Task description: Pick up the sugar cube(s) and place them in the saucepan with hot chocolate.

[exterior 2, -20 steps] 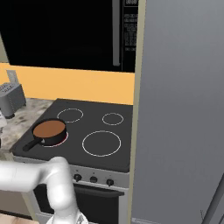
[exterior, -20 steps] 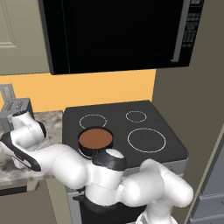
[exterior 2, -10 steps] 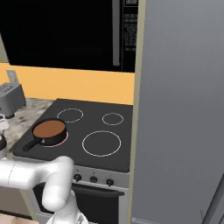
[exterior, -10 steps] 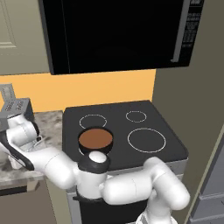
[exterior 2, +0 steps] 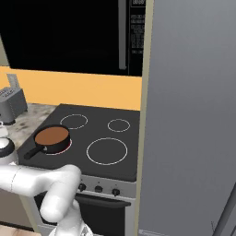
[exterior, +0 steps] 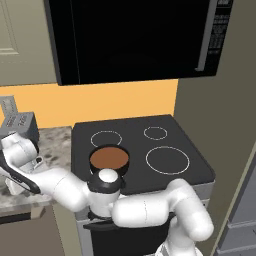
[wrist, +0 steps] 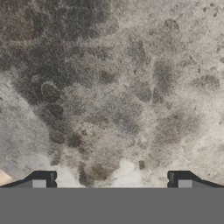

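Hand (wrist: 111, 180) low over a mottled grey-brown stone tabletop (wrist: 113, 87), fingertips (wrist: 43, 178) set wide apart, open, with bare speckled stone between them. A sliver of pale beige at the lower left edge of the hand view, just outside the left fingertip, possibly the sugar cube (wrist: 4, 177); too little visible to be sure. Seen from the left base view, arm stretched far left over the tabletop (exterior: 55, 145), wrist bent down beside a grey toaster (exterior: 20, 125). To the right of the hand, a black stove top (exterior: 135, 150) with white burner rings (exterior: 167, 160). Saucepan with hot chocolate (exterior 2: 51, 137) on the front left ring, well apart from the hand, smooth brown liquid inside, short handle pointing toward the stove's front left. Above the stove, a black microwave (exterior: 135, 35); behind, an orange wall (exterior 2: 73, 90). Right of the stove, a tall grey panel (exterior 2: 189, 115).
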Available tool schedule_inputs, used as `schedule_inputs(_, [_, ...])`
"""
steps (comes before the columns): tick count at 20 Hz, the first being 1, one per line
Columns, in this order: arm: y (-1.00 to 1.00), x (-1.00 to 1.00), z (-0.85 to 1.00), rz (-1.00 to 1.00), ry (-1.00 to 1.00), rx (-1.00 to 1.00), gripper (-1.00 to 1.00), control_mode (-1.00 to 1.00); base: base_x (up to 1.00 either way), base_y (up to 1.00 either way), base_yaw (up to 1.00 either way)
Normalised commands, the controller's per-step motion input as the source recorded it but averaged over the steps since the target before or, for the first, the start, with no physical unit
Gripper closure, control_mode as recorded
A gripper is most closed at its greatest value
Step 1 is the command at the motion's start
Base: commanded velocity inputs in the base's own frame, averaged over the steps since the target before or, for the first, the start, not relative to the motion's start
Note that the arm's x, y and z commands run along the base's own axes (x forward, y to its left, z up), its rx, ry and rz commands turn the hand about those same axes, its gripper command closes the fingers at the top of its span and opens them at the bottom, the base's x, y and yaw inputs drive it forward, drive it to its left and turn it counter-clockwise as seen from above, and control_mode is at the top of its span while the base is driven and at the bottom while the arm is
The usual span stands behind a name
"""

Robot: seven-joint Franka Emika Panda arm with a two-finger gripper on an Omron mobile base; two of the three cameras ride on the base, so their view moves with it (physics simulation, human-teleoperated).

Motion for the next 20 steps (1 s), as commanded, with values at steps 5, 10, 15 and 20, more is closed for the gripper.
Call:
schedule_inputs(5, [-0.05,-0.13,-0.29,0.0,0.0,0.0,-1.0,-1.0,0.0,0.0,0.0])
schedule_inputs(10, [-0.21,-0.35,-0.3,0.0,-0.03,0.0,-1.0,-1.0,0.0,0.0,0.0])
schedule_inputs(15, [-0.29,-0.39,-0.21,0.0,-0.09,0.0,-1.0,-1.0,0.0,0.0,0.0])
schedule_inputs(20, [-0.28,-0.13,-0.07,0.0,-0.17,0.0,-1.0,-1.0,0.0,0.0,0.0])
